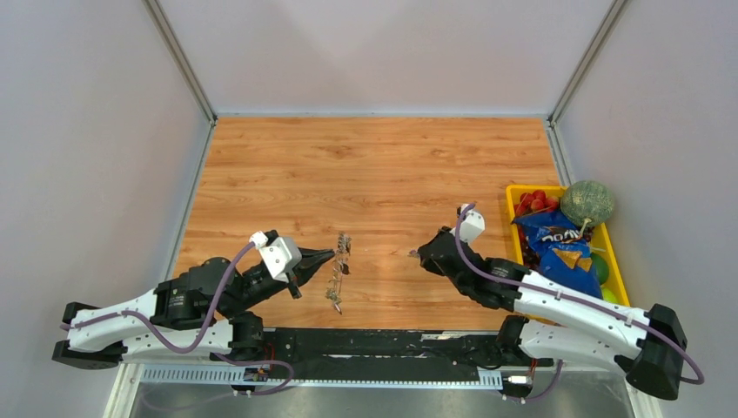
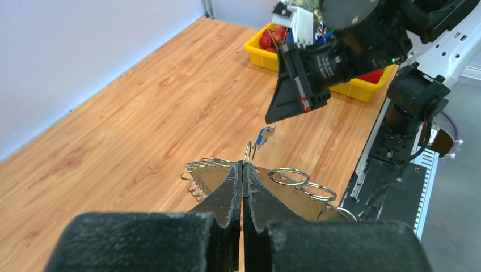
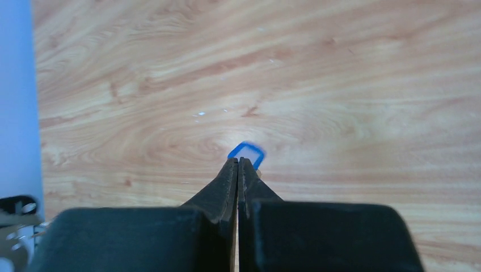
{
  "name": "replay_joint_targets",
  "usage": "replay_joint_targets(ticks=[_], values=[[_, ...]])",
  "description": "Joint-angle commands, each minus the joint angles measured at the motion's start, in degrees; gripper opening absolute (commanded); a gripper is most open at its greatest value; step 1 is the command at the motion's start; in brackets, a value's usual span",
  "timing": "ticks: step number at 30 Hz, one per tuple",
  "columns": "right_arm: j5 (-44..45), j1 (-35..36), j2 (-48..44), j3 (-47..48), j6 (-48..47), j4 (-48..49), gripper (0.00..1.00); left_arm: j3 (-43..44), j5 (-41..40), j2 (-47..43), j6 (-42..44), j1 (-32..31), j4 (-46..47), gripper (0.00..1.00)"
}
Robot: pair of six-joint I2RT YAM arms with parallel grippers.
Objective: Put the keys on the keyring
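While my left gripper (image 2: 243, 168) is clenched tight on the keyring (image 1: 338, 272), holding its bunch of silvery loops well above the wooden table (image 1: 383, 165), my right gripper (image 3: 237, 162) is pinched shut on a key with a blue tag (image 3: 248, 153). The tag pokes out just past my fingertips. I judge the step in hand to be the approach: one key is picked and carried, and it is not yet threaded.

The next move calls for fine alignment. I have to bring the key's hole onto the thin wire of the ring, and the wire must find a gap to enter — a small target, and my own fingers hide most of the key. From my left wrist I see the key dangling under my right fingertips, near the ring but apart from it.

My left arm reaches high across the near side of the table, its fingers pointing right toward the middle. My right arm mirrors it, wrist tipped down, its tip facing the ring. I cannot make out any other keys — they may sit among the loops.
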Motion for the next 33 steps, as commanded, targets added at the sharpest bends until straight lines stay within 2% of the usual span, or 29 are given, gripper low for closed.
replay_joint_targets(ticks=[1, 8, 11, 18, 23, 33], values=[[-1.5, -0.2, -4.2, 3.0, -15.2, 7.1, 0.00, 2.1, -1.4, 0.4, 0.5, -0.1, 3.1, 0.00], [-14.1, -0.2, -8.1, 6.6, -33.3, 14.7, 0.00, 2.6, -4.8, 2.4, 0.7, -0.1, 4.4, 0.00], [-21.4, -0.2, -7.1, 10.1, -40.4, 15.3, 0.00, 3.3, -6.9, 4.0, 0.5, -0.1, 4.2, 0.00], [-32.1, -0.2, -3.4, 17.4, -54.7, 15.8, 0.00, 5.0, -10.0, 7.6, 0.5, -0.1, 4.3, 0.00], [-41.4, -0.2, -0.3, 22.0, -63.0, 15.7, 0.00, 5.9, -11.2, 9.9, 1.0, -0.1, 4.9, 0.00], [-49.2, -0.2, 2.9, 26.5, -74.1, 15.7, 0.00, 8.0, -12.3, 13.4, 1.8, -0.1, 5.4, 0.00]])
